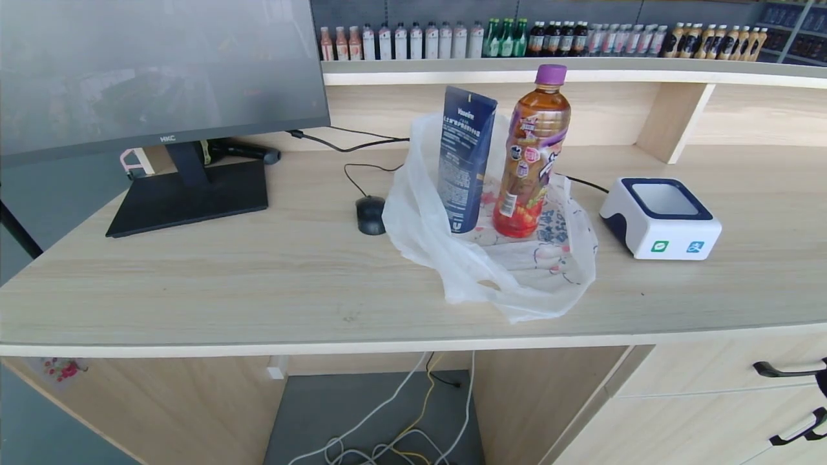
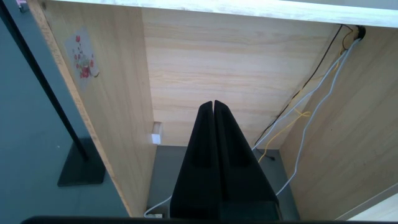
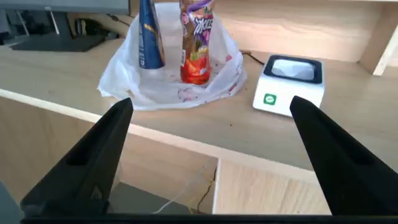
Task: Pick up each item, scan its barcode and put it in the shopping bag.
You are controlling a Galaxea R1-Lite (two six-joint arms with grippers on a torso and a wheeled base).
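Note:
A white plastic shopping bag (image 1: pixel 517 271) lies spread open on the wooden counter. Inside it stand a blue tube (image 1: pixel 465 171) and a tea bottle (image 1: pixel 533 155) with a purple cap, side by side. A white and blue barcode scanner (image 1: pixel 659 218) sits on the counter to the right of the bag. My right gripper (image 3: pixel 211 112) is open, held in front of the counter and about level with its top, facing the bag (image 3: pixel 168 81), the bottle (image 3: pixel 198 40), the tube (image 3: pixel 149 34) and the scanner (image 3: pixel 291 84). My left gripper (image 2: pixel 214 107) is shut with nothing in it, low down under the counter.
A monitor (image 1: pixel 161 71) on a black stand occupies the counter's left, with a black mouse (image 1: pixel 371 214) and cable beside the bag. Shelves of bottles (image 1: pixel 536 39) line the back. Cables (image 1: pixel 400 426) hang under the counter; drawers (image 1: pixel 743 387) are at lower right.

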